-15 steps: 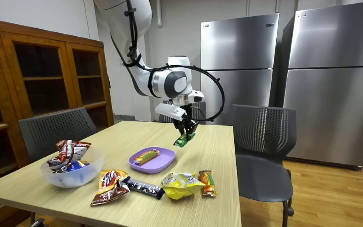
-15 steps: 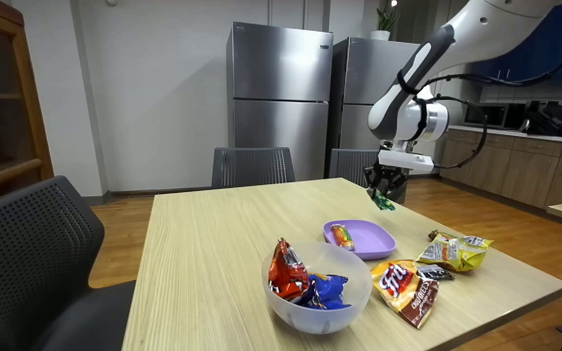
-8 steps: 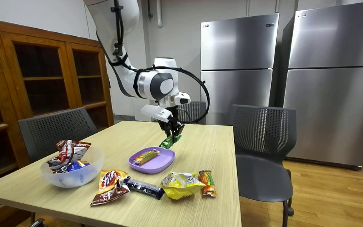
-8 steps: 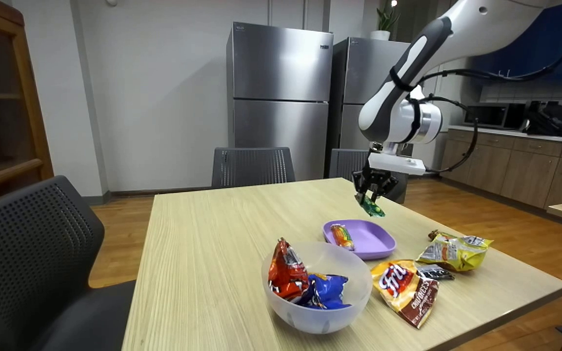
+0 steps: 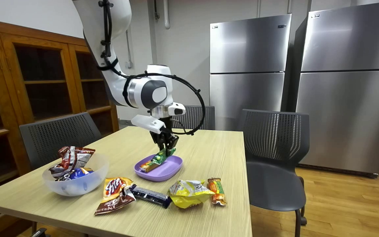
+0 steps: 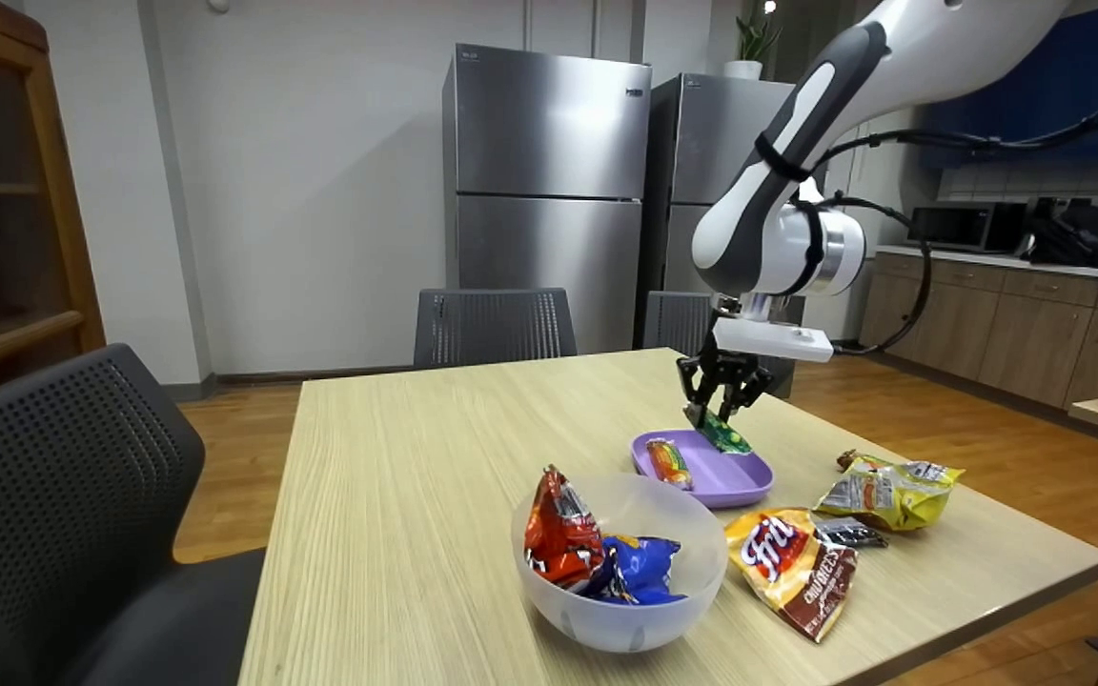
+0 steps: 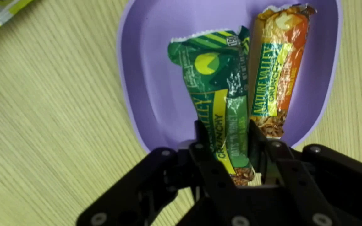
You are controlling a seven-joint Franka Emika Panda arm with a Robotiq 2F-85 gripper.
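Exterior view: pale table (image 5: 214, 156), refrigerators (image 5: 247, 95)

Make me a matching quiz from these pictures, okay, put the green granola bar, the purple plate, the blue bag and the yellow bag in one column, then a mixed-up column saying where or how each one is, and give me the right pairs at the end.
Things
1. green granola bar
2. purple plate
3. blue bag
4. yellow bag

Places and states
A. inside the frosted bowl
B. on the table, beside a dark-wrapped bar
C. held in the gripper
D. has an orange-wrapped bar lying in it

Right pairs: 1-C, 2-D, 3-A, 4-B
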